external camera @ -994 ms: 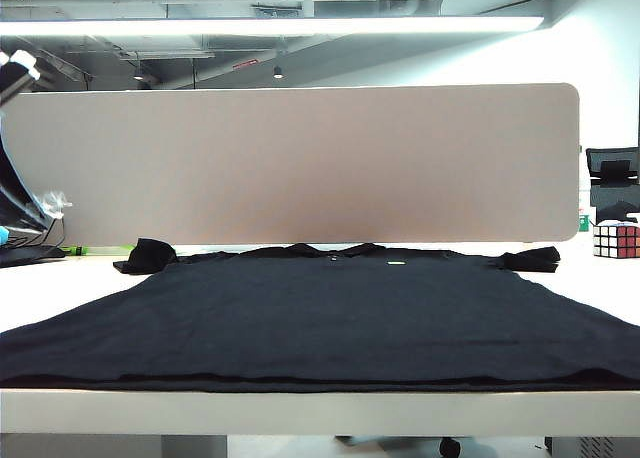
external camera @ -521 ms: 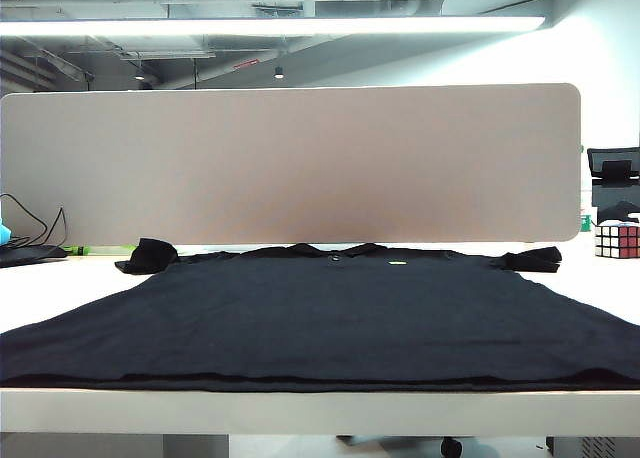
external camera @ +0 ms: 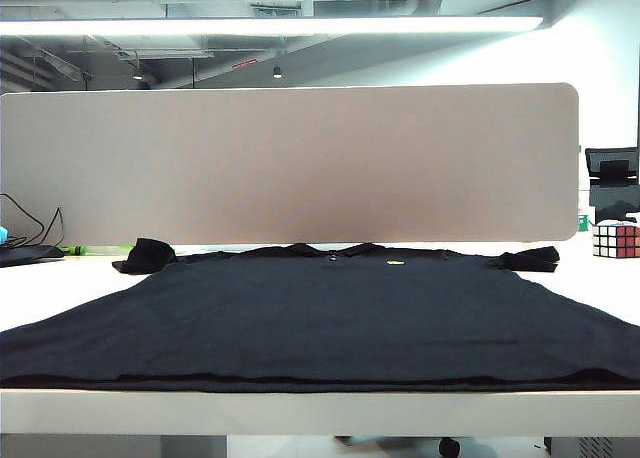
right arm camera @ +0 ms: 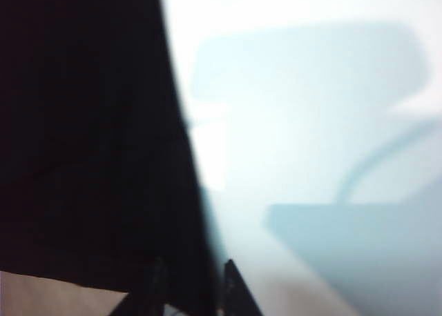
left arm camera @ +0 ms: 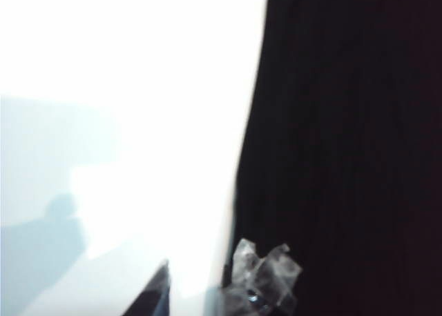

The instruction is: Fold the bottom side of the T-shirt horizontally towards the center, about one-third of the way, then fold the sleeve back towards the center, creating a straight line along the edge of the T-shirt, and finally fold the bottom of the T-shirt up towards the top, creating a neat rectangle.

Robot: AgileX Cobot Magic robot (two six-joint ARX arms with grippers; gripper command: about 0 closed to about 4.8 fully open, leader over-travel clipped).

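The black T-shirt (external camera: 320,318) lies spread flat on the white table (external camera: 60,288), collar and pale green mark (external camera: 396,264) at the far side. Its bottom hem (external camera: 320,383) runs along the table's front edge. The sleeves (external camera: 145,255) (external camera: 530,259) lie bunched at the far corners. Neither arm shows in the exterior view. My left gripper (left arm camera: 210,295) hangs open over a side edge of the T-shirt (left arm camera: 345,123), its taped finger (left arm camera: 266,281) above cloth, the other above table. My right gripper (right arm camera: 193,288) is open, straddling the T-shirt's (right arm camera: 83,123) other side edge.
A beige partition panel (external camera: 290,163) stands right behind the table. A puzzle cube (external camera: 615,239) sits at the far right, and cables (external camera: 25,243) lie at the far left. The table's front edge (external camera: 320,413) is just below the hem.
An arm seen at the exterior view's left edge a second ago has left that view. The T-shirt lies unchanged.
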